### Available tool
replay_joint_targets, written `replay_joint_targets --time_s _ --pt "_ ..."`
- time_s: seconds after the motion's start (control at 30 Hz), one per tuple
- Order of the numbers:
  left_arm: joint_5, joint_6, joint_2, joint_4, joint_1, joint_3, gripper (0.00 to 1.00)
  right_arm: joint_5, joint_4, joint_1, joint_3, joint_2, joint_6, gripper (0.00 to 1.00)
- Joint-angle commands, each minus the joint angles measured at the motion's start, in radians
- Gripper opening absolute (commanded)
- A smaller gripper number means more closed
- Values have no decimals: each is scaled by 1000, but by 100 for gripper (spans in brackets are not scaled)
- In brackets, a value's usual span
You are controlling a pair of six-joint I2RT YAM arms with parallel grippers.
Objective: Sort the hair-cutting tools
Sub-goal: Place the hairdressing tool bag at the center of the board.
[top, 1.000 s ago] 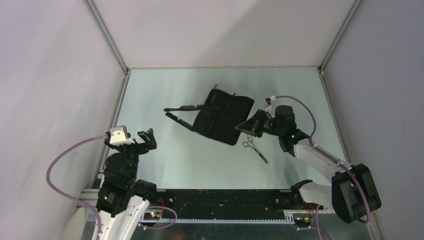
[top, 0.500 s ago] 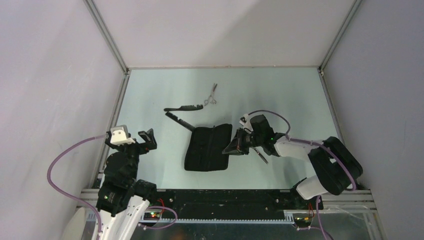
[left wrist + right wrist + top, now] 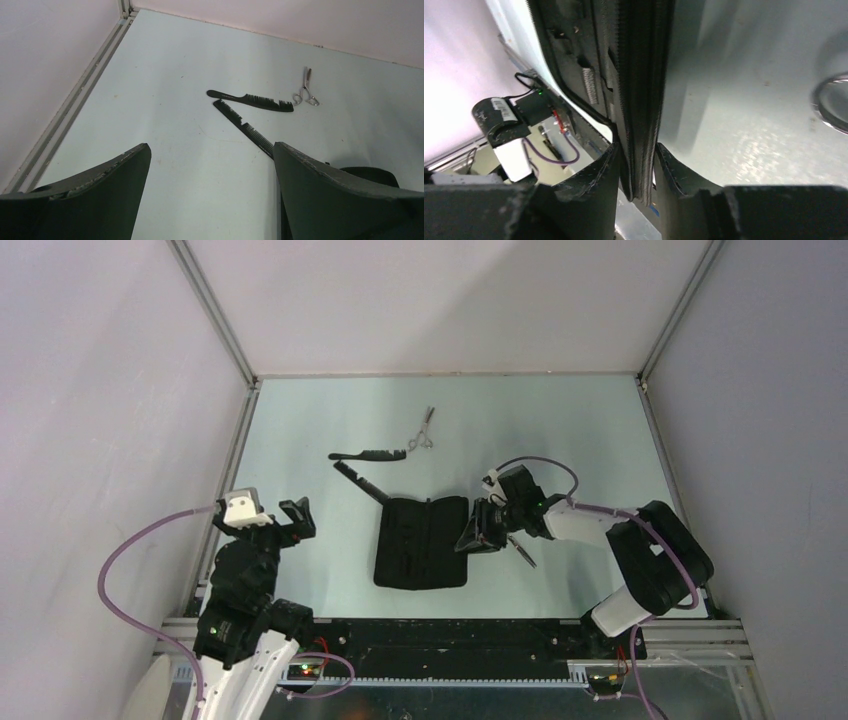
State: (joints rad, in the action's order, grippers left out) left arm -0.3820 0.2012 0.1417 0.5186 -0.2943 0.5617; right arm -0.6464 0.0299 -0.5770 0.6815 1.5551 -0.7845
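A pale green table [image 3: 600,430] sits boxed in by plain white walls [image 3: 440,300] with metal rails [image 3: 215,310] at the corners. Above the centre of the top view lie the far scissors [image 3: 423,430], the upper comb [image 3: 368,454] and the slanted lower comb [image 3: 360,480]. The black case [image 3: 422,555] lies flat below centre. The right gripper [image 3: 470,535] has its jaws narrow around the case's zippered right edge; whether they pinch it I cannot tell. The near scissors [image 3: 520,547] lie just beside it. At lower left, the left gripper [image 3: 262,525] hangs wide, holding nothing.
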Motion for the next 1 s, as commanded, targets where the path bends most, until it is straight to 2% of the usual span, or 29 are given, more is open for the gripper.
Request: replay_joint_targets --time_s 0.0,0.1,0.23,0.47,0.6,0.97 --pt "22 -8 27 -23 -6 6 100 125 199 15 79 -67 143 38" --pt "28 -8 33 -24 -6 7 100 225 309 -1 138 -84 198 44" --pt "28 -6 33 -22 -5 9 100 344 416 -52 210 -97 238 46" --pt "38 -2 57 -17 -5 14 100 572 537 -172 287 -136 216 49" --pt "43 0 73 -14 -5 17 99 627 565 -224 300 -125 184 54" --pt "42 -2 72 -15 -5 15 98 705 589 -312 347 6 149 53"
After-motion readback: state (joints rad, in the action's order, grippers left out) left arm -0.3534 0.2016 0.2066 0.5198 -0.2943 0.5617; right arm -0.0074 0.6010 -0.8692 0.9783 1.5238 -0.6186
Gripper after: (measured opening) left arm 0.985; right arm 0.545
